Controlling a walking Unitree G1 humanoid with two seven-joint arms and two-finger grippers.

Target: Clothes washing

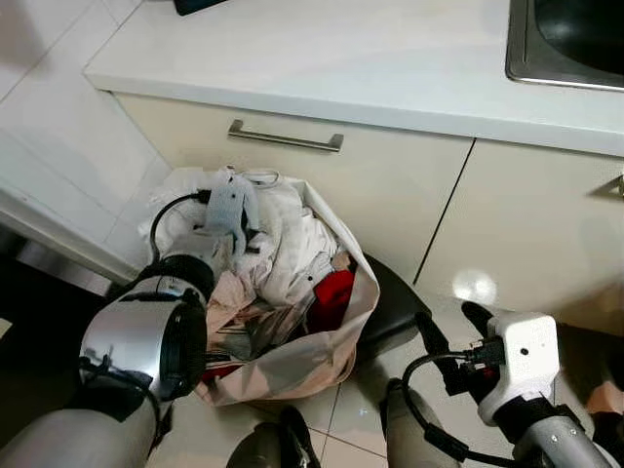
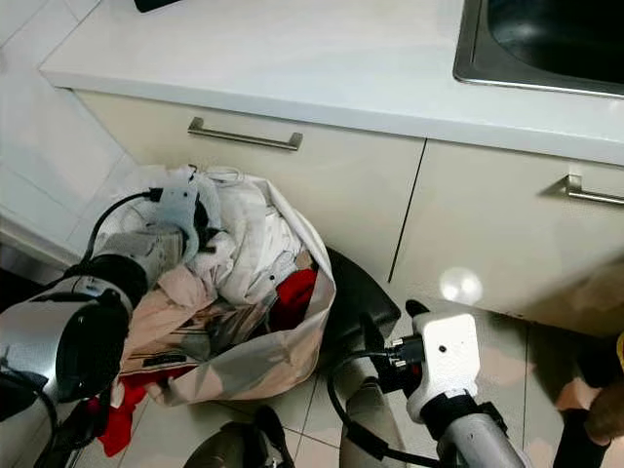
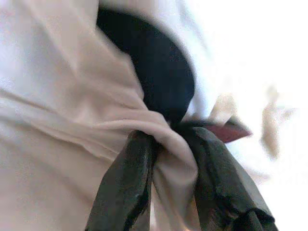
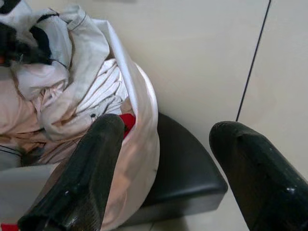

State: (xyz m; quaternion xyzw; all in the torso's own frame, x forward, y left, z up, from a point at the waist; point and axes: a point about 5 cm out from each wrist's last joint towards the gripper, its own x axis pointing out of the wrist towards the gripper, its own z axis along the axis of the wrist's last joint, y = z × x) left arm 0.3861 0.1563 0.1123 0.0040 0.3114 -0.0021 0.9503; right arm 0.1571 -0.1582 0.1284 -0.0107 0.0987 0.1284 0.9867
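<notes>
- My left gripper (image 3: 166, 159) is down in the laundry bag (image 1: 322, 356), its two black fingers (image 3: 126, 185) pinched narrow on a fold of pale cloth (image 3: 72, 120); the fold runs up between them.
- From the head views, that gripper sits at the bag's far rim, the side nearest the cabinet (image 1: 322, 195), among the white clothes (image 1: 292, 249).
- The bag stands on the tiled floor (image 1: 468, 292) right against the cabinet front, below the drawer handle (image 1: 286, 136). Its mouth is open and it is heaped full.
- Inside the bag I see white and pinkish garments, with a red piece (image 1: 334, 295) toward the bag's right side.
- More red cloth (image 2: 122, 414) shows at the bag's near left corner, low by the floor.
- A black stool-like object (image 4: 183, 168) sits on the floor touching the bag's right side, between the bag and the cabinet.
- My right gripper (image 4: 168, 168) hangs over the floor to the right of the bag, apart from it. Its fingers (image 4: 84, 178) are spread wide and hold nothing.
- Above the cabinet lies a white counter (image 1: 322, 58), with a steel sink (image 1: 565, 44) set in at its right end.
- A second handle (image 2: 590, 190) shows on the right cabinet door.
- A dark object (image 1: 200, 5) lies at the counter's far edge; I cannot tell what it is.
</notes>
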